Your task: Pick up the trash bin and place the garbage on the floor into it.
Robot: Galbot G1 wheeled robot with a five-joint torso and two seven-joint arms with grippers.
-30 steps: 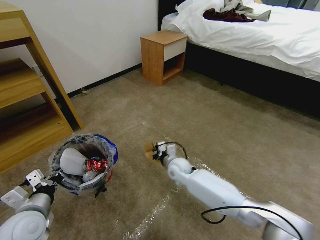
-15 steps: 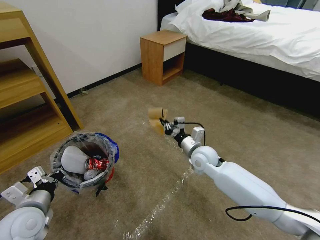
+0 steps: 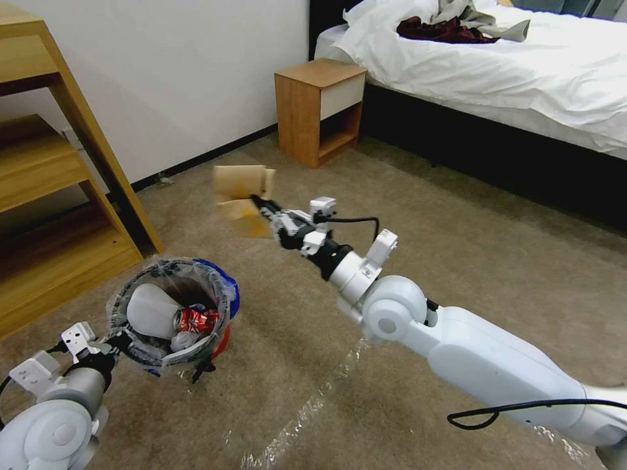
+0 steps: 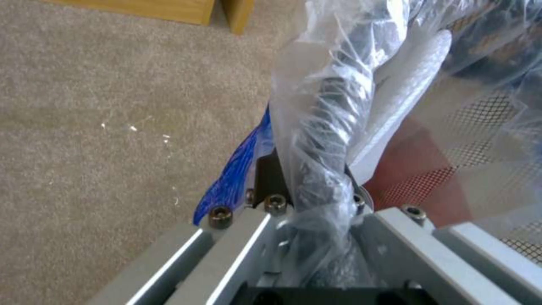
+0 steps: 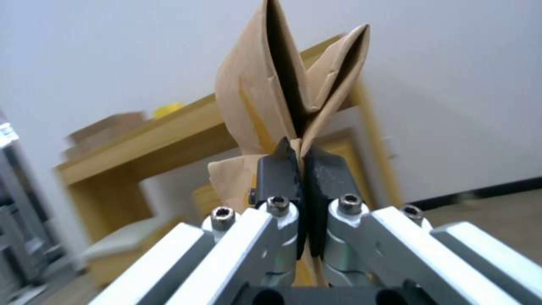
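While my right claw (image 3: pixel 264 203) is raised above the floor (image 3: pixel 418 248), I see it clamped on the brown cardboard scrap (image 3: pixel 241 205), its dark fingers (image 5: pixel 279 171) pressed together on the folded sheet in the right wrist view. That scrap hangs in the air up and beyond the trash bin (image 3: pixel 173 313), well apart from its rim. My left claw (image 3: pixel 114 341) is closed on the near edge of the trash bin, gripping rim and clear liner (image 4: pixel 322 127) together, and holds it low at my left side. Inside the bin I see a white slipper (image 3: pixel 151 312) and a red soda can (image 3: pixel 198 320). A wooden shelf unit (image 3: pixel 52 196) stands just beyond the bin, and a nightstand (image 3: pixel 320 108) sits beside the bed (image 3: pixel 522 72).
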